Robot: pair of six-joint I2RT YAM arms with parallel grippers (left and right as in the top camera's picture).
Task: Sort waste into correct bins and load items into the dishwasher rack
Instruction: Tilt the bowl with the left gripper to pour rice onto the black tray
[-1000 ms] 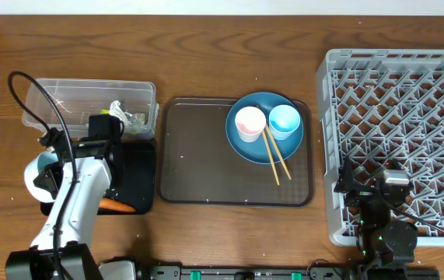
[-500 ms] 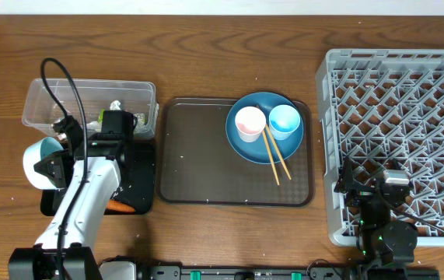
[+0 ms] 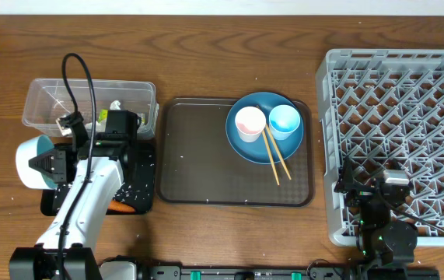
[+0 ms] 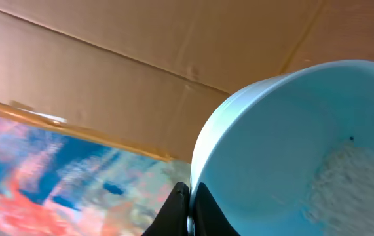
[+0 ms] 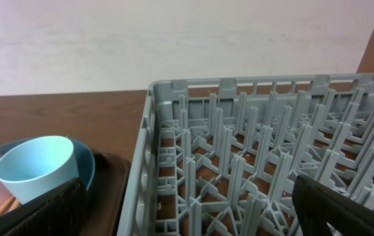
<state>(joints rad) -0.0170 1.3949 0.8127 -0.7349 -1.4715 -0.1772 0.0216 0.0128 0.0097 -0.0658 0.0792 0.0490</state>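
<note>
My left gripper (image 3: 53, 163) is shut on the rim of the white bowl (image 3: 29, 162), which is tipped on its side over the left end of the black tray (image 3: 142, 159). In the left wrist view the fingertips (image 4: 190, 208) pinch the bowl (image 4: 285, 144), and rice (image 4: 344, 187) clings inside it. Rice grains (image 3: 132, 187) and a carrot (image 3: 120, 207) lie on the black tray. The clear tub (image 3: 50, 101) holds a wrapper and tissue (image 3: 117, 111). Pink cup (image 3: 249, 123), light blue cup (image 3: 284, 120) and chopsticks (image 3: 274, 155) rest on the blue plate (image 3: 245, 148). My right gripper (image 3: 369, 183) stands open at the rack (image 3: 408, 117).
The blue plate sits on a brown serving tray (image 3: 198, 155) between the bins and the rack. The right wrist view shows the rack's left wall and pegs (image 5: 252, 157), with the light blue cup (image 5: 36, 167) to its left. The left arm's cable (image 3: 78, 70) loops over the clear tub.
The left arm has swung the bowl a little to the left and tipped it further. More rice grains now lie on the black tray. The right arm has not moved.
</note>
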